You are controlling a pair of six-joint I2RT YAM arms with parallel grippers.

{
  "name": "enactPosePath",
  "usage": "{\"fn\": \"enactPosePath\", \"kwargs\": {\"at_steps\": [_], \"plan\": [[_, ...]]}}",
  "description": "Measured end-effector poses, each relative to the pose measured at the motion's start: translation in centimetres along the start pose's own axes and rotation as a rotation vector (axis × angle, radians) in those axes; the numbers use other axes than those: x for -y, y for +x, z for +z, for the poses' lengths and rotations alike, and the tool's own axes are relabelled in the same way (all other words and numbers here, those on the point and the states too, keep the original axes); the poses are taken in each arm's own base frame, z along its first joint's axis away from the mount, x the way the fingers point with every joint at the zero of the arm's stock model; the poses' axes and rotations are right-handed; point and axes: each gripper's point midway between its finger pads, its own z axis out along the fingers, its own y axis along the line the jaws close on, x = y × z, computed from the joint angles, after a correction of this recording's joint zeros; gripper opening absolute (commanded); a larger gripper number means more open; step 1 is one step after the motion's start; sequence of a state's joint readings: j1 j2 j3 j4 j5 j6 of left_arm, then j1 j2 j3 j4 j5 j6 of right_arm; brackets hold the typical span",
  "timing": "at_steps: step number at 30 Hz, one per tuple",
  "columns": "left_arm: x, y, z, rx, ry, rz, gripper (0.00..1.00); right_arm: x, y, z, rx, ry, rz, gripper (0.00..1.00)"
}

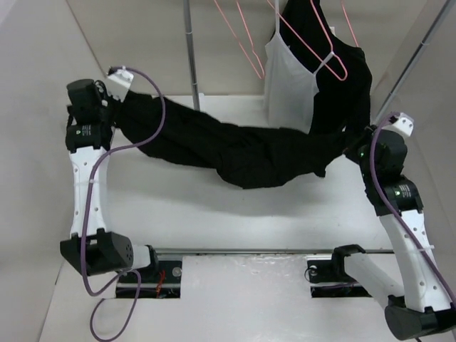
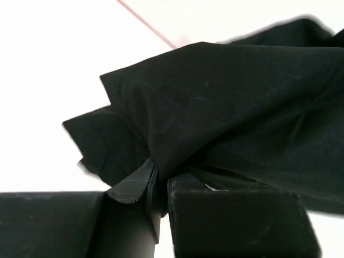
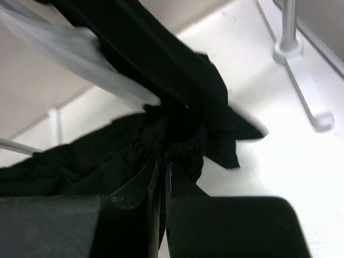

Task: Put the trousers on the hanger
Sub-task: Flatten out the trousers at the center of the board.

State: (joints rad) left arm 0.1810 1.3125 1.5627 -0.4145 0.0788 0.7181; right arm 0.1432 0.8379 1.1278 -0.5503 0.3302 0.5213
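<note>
The black trousers [image 1: 235,153] hang stretched across the table between my two grippers, sagging in the middle. My left gripper [image 1: 121,107] is at the far left, shut on a fold of the leg end [image 2: 231,97], with cloth pinched between its fingers [image 2: 137,183]. At the right, my right gripper [image 1: 354,146] is shut on the gathered waistband [image 3: 177,145]. An empty pink wire hanger [image 1: 242,39] hangs on the rack behind, above the trousers.
A white camisole [image 1: 288,78] and a longer black top [image 1: 353,85] hang at the back right, with another pink hanger [image 1: 331,60] across them. Rack poles [image 1: 191,50] [image 1: 420,50] stand behind. A rack foot [image 3: 301,70] rests on the table near my right gripper.
</note>
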Motion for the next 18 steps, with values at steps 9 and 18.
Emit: {"fn": "enactPosePath", "kwargs": {"at_steps": [9, 18], "plan": [[7.6, 16.5, 2.4, -0.494, 0.246, 0.015, 1.0, 6.5, 7.6, 1.1, -0.179, 0.236, 0.044, 1.0], [6.5, 19.5, 0.8, -0.601, 0.207, -0.092, 1.0, 6.7, 6.9, 1.5, -0.146, 0.281, 0.104, 1.0]]}}
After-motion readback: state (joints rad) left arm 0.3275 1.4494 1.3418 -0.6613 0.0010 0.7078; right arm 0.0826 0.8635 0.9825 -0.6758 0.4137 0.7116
